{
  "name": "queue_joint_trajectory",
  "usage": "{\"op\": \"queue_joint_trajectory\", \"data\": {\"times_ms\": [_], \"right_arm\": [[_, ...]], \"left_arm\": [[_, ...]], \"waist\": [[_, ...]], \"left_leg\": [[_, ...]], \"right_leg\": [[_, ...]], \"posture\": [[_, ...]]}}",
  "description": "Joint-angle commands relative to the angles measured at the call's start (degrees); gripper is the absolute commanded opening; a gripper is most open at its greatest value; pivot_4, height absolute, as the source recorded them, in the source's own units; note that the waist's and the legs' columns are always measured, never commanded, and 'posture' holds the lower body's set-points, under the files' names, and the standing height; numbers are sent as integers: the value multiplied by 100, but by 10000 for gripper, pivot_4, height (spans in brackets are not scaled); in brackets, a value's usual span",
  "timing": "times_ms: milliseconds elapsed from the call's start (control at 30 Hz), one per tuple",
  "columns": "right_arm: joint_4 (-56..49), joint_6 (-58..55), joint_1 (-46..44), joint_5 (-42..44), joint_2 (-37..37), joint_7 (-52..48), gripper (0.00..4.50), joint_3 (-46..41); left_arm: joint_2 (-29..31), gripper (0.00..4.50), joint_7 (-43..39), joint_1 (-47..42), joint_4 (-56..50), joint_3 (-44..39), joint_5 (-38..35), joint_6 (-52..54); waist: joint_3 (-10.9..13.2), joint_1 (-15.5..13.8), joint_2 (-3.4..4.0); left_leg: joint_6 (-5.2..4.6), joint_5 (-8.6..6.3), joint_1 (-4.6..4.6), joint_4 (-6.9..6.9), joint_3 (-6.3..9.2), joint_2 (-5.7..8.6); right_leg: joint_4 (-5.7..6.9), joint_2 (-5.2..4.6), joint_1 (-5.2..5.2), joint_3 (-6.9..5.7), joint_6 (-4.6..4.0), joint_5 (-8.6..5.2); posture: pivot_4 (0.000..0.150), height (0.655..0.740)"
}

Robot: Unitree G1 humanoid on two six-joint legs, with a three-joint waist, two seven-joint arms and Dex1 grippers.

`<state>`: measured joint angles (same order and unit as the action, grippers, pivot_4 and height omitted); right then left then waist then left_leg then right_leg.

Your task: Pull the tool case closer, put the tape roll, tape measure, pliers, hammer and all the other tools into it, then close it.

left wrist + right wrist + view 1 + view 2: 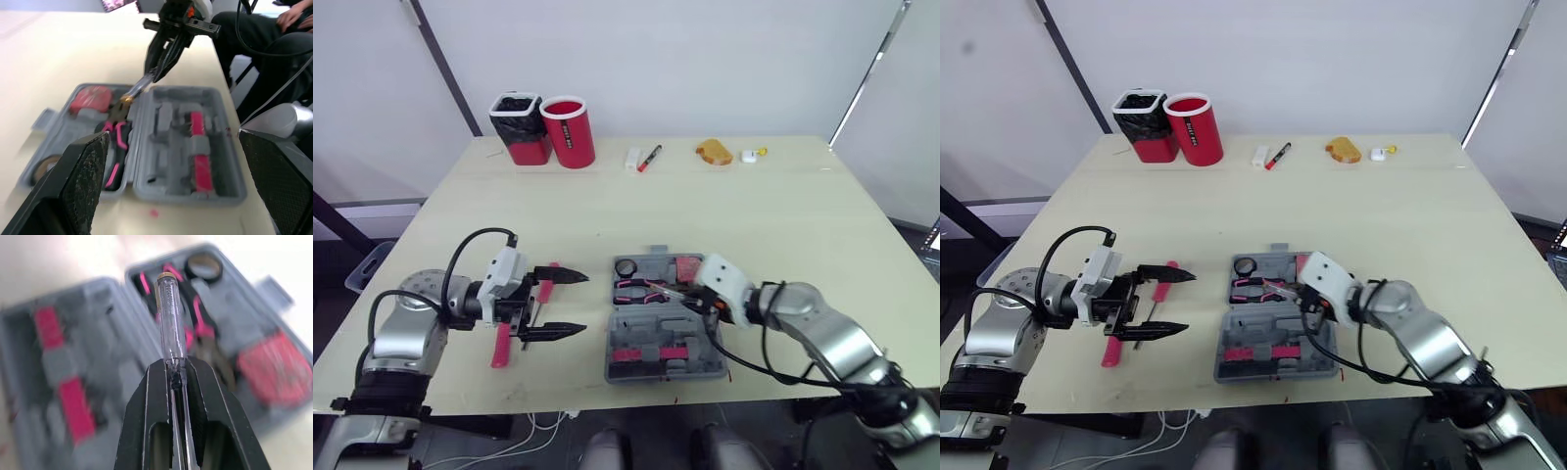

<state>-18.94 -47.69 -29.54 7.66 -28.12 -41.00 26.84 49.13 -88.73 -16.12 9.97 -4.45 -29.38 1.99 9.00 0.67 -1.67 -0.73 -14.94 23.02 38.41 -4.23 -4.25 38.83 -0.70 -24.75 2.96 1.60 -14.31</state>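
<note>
**No legible text anywhere**

- Red cup [568,132], far left of the table: a dark band below the rim carries pale marks, too small to read.
- Tool case [710,357], near centre: no lettering can be made out on the grey moulding.
- Tape measure [688,266], in the far right pocket of the case: the red face is blurred and no numbers can be read.
- Marker [649,158], far centre: any print is too small to tell.
</note>
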Motion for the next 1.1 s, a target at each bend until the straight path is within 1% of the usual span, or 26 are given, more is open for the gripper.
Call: {"op": "queue_joint_trajectory", "data": {"times_ms": [33,267,500,700,1100], "right_arm": [[191,-48,-391,-202,122,-138,272,406],[652,-55,-966,-507,285,-434,272,1118],[1028,463,-1196,-950,187,-781,272,1568],[1714,887,-1385,-1269,457,-853,272,1667],[1987,1282,-1331,-1514,761,-1007,272,1556]], "left_arm": [[208,45000,-293,55,-6,-230,-27,-141],[387,45000,-352,235,-55,-186,2,-239],[469,45000,-375,337,-75,-126,15,-317],[387,45000,-301,215,-44,-61,42,-312],[331,45000,-228,203,-55,-52,41,-312]], "waist": [[0,-3,0],[1,16,-1],[1,18,-1],[1,25,-1],[1,33,-1]], "left_leg": [[0,0,4,0,0,0],[0,0,12,0,-3,1],[0,0,12,2,-2,1],[0,0,9,2,-3,1],[0,0,9,2,-3,-1]], "right_leg": [[-2,-2,0,-1,0,0],[-2,-7,-9,-3,13,6],[1,-7,-10,-6,9,5],[4,-5,-10,-6,9,5],[5,-4,-10,-5,12,7]], "posture": [[1500,7400],[1500,7400],[1500,7400],[1500,7400],[1500,7400]]}}
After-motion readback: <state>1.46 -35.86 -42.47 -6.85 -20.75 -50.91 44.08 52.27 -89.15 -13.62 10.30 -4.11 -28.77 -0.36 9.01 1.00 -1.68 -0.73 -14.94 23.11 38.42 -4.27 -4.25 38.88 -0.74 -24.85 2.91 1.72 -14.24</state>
